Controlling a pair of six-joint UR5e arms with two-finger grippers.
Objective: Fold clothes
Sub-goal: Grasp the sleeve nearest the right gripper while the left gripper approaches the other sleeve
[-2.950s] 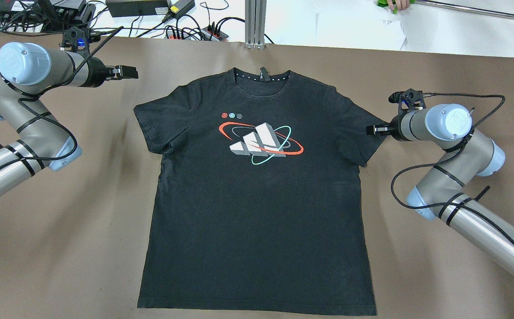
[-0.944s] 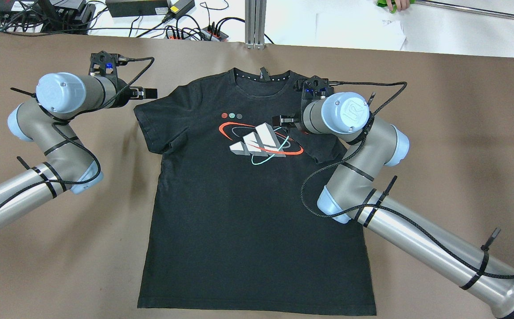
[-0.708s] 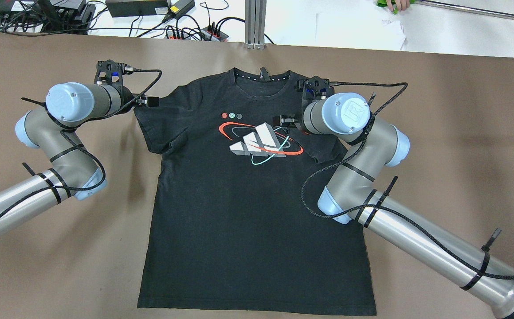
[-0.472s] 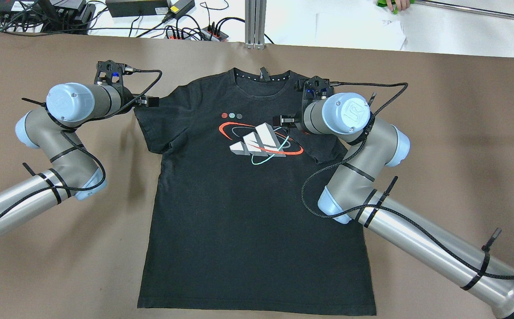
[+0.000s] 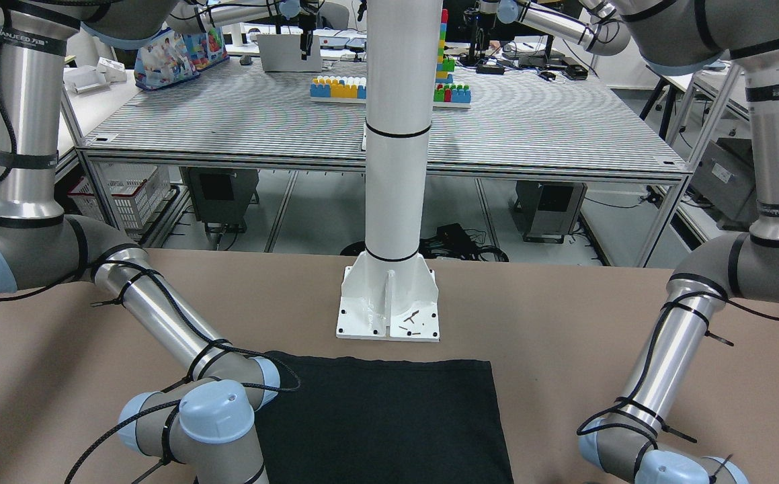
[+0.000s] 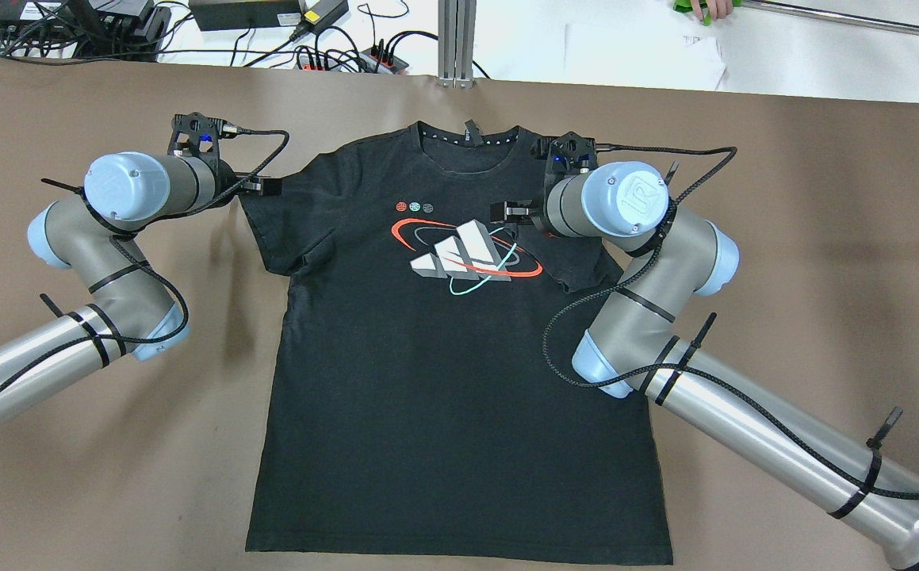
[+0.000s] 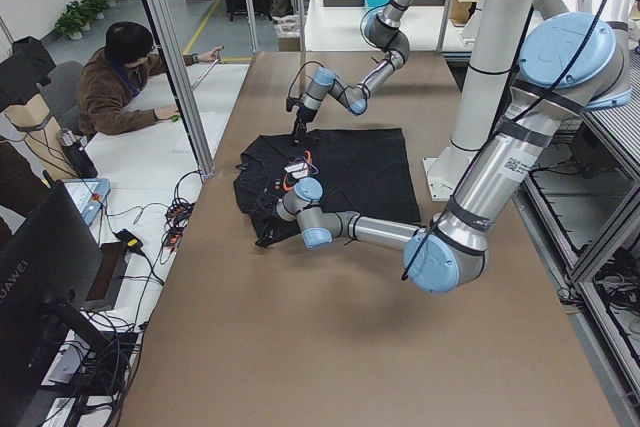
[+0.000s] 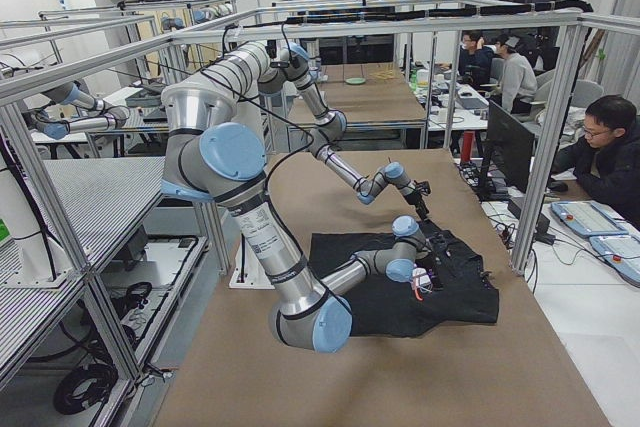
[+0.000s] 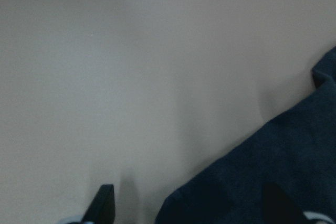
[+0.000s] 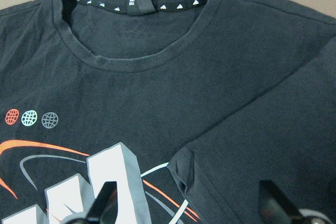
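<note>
Robotics lab: aluminium-framed benches (image 5: 530, 128), other robot arms (image 5: 557, 23), operators (image 7: 118, 89) at monitors (image 7: 42, 272).

You can read HUAWEI on the back of the monitor (image 7: 30, 277) at the table's end. A band (image 5: 26, 33) on the right arm (image 5: 19, 101) reads WANJEED. Its wrist cap (image 6: 632, 198) carries a UR mark. The shirt (image 6: 459, 381) shows a 3-bar logo (image 6: 463, 250) and 3 globe icons (image 6: 415, 207), no words.
</note>
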